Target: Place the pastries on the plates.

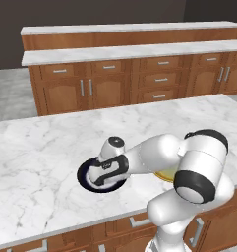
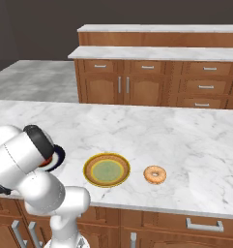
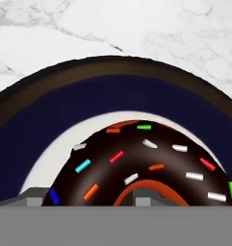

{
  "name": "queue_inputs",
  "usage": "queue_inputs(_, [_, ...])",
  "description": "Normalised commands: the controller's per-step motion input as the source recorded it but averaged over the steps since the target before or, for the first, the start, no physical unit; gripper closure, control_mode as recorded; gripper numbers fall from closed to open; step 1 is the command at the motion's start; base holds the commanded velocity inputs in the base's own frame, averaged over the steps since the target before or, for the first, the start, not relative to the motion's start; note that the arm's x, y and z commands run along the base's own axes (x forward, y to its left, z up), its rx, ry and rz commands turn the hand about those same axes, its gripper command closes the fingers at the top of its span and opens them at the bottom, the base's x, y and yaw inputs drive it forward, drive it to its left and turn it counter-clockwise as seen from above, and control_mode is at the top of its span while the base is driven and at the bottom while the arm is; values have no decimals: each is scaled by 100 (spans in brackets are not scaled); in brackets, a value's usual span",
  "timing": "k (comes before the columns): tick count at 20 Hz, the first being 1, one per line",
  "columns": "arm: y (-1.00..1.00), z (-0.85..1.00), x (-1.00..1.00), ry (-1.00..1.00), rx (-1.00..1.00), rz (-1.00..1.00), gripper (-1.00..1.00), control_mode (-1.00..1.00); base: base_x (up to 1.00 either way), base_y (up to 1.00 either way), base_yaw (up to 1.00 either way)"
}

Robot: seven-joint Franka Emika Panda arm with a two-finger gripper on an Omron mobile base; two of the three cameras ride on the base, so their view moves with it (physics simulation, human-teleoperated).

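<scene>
My gripper (image 3: 91,199) hangs low over the dark navy plate (image 3: 45,120) with its white ring, near the counter's front edge. It is shut on the dark chocolate doughnut (image 3: 151,158), which has coloured sprinkles and reddish icing round its hole: one fingertip is outside the ring, the other in the hole. I cannot tell whether the doughnut touches the plate. In the left base view the hand (image 1: 105,167) covers most of the navy plate (image 1: 82,173). The golden-yellow plate (image 2: 90,163) with a green centre lies bare to the right. The pale orange doughnut (image 2: 155,174) lies on the marble just right of it.
The work goes on at a white marble island (image 2: 176,131). Its front edge runs close under both plates. Wooden cabinets with a marble top (image 1: 139,51) stand across the aisle behind. My arm's elbow (image 1: 201,165) hides most of the yellow plate (image 1: 165,175) in the left base view.
</scene>
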Motion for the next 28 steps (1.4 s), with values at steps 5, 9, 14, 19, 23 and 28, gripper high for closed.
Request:
queue_inputs(5, [0,4,-16,-14,0,0,-100,-100,0,0,0])
queue_inputs(9, [0,22,-14,-2,0,-1,-100,-100,0,0,0])
queue_inputs(14, [0,25,-6,0,0,-2,-100,-100,0,0,0])
queue_inputs(19, [0,53,0,0,0,-2,-100,-100,0,0,0])
queue_inputs(23, [0,60,-1,0,0,0,-100,-100,0,0,0])
queue_inputs(28, [0,74,-21,-4,-1,-2,-100,-100,0,0,0])
